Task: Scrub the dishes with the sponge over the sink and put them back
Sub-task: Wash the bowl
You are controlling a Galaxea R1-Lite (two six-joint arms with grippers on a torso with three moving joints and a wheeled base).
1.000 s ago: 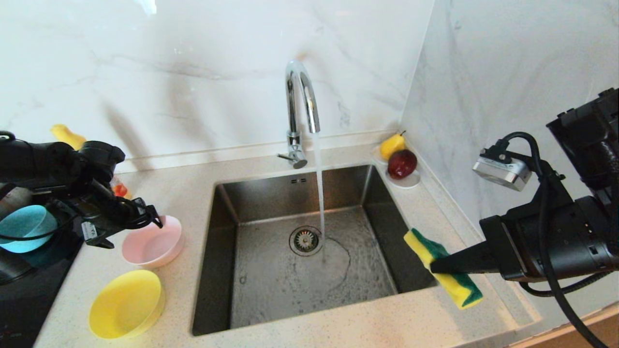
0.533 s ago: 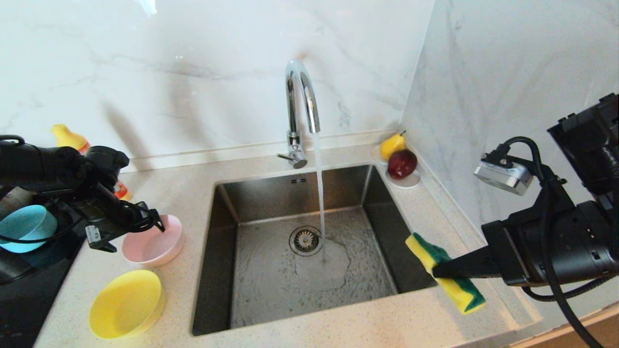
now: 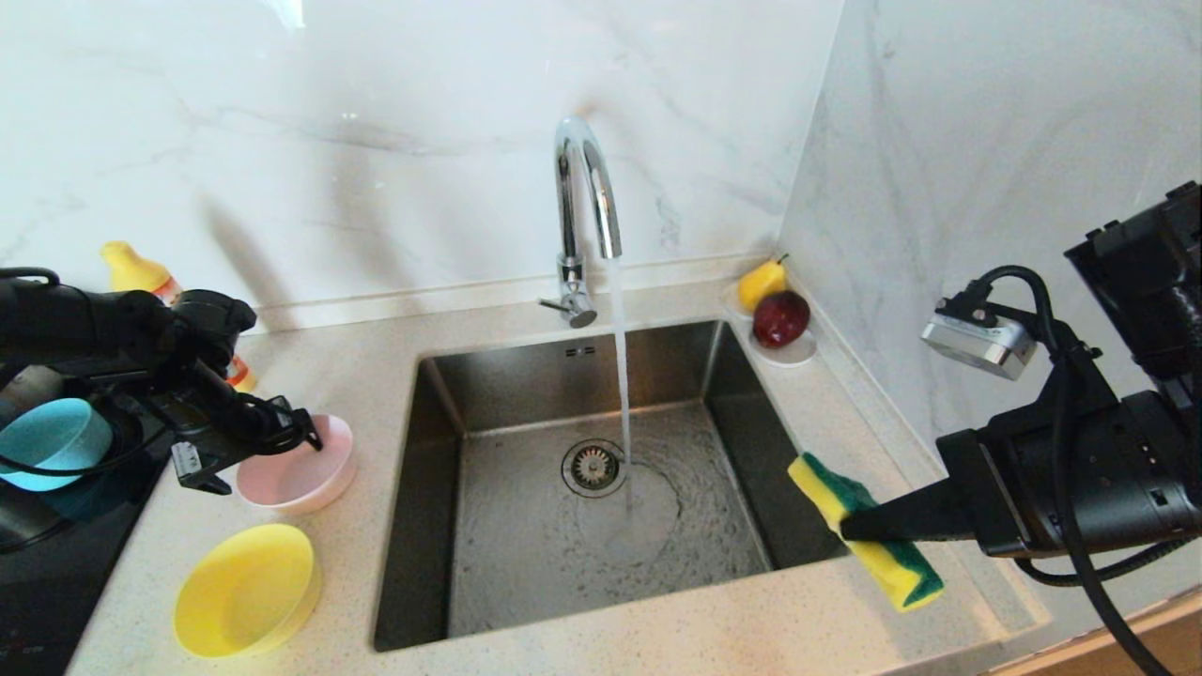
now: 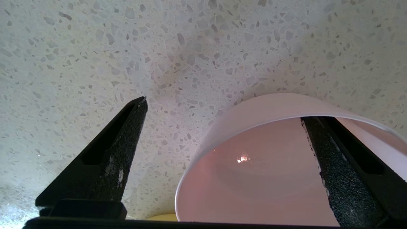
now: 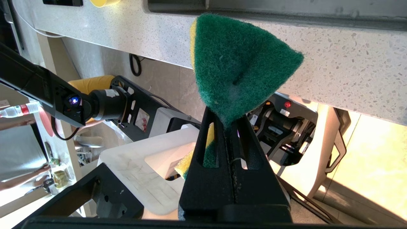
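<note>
The pale pink bowl (image 3: 305, 469) stands on the counter left of the sink (image 3: 526, 573). My left gripper (image 3: 258, 460) is open and low over the bowl's left rim. In the left wrist view one finger (image 4: 337, 171) is inside the pink bowl (image 4: 254, 168) and the other finger (image 4: 117, 149) is outside it over the counter. The yellow bowl (image 3: 246, 590) lies nearer the front edge, and the light blue bowl (image 3: 47, 441) sits at far left behind the arm. My right gripper (image 3: 850, 526) is shut on the sponge (image 3: 873, 554), held above the sink's right rim. The right wrist view shows the sponge's green face (image 5: 241, 66).
Water runs from the chrome faucet (image 3: 587, 207) onto the basin beside the drain strainer (image 3: 593, 466). A white saucer (image 3: 793, 354) with fruit stands in the back right corner. A yellow-capped bottle (image 3: 131, 268) stands behind my left arm. A dark cooktop (image 3: 38, 601) lies at far left.
My left gripper has sunk a little toward the pink bowl, still open. The right gripper and sponge have barely moved.
</note>
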